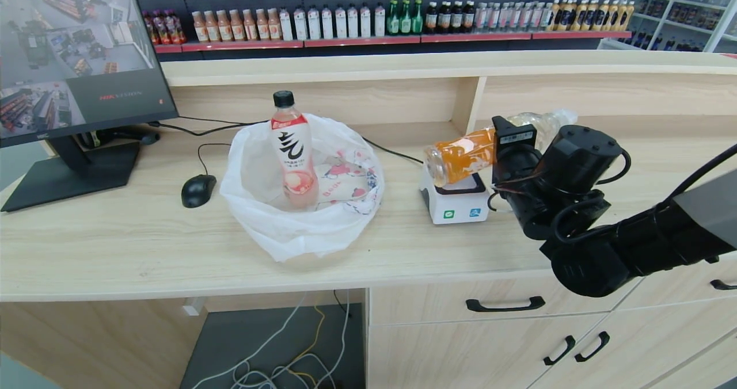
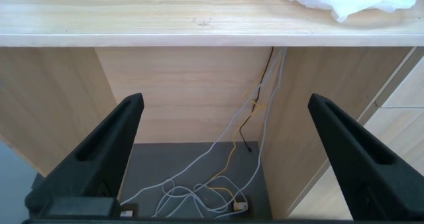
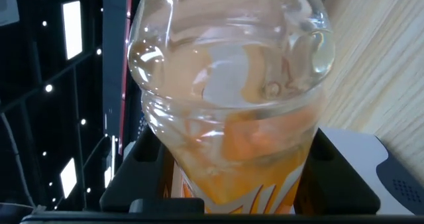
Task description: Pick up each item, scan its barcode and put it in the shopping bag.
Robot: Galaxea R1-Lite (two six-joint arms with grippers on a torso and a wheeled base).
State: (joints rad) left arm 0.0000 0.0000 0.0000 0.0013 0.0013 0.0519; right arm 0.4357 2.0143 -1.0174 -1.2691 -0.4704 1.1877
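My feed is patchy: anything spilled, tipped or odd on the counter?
Nothing stands out. The pink bottle stands upright in the bag, and the right gripper holds the orange bottle on its side above the scanner, as scanning needs. No spill shows.

Center frame, a bottle (image 1: 293, 153) stands in the bag (image 1: 253, 210); right of it, my right claw (image 1: 509, 142) holds a second bottle (image 1: 460, 156) over the scanner (image 1: 455, 206).

— What sits just left of the frame's centre?
— A white shopping bag (image 1: 288, 233) on the wooden counter (image 1: 115, 251), with a pink bottle (image 1: 292, 153) upright inside it.
— And right of centre?
— The right gripper (image 1: 506, 147) clamps an orange bottle (image 1: 466, 154) lying sideways, just above the white scanner (image 1: 458, 205).
— Left of the bag?
— A black mouse (image 1: 198, 190); a monitor (image 1: 75, 49) stands at the upper left.
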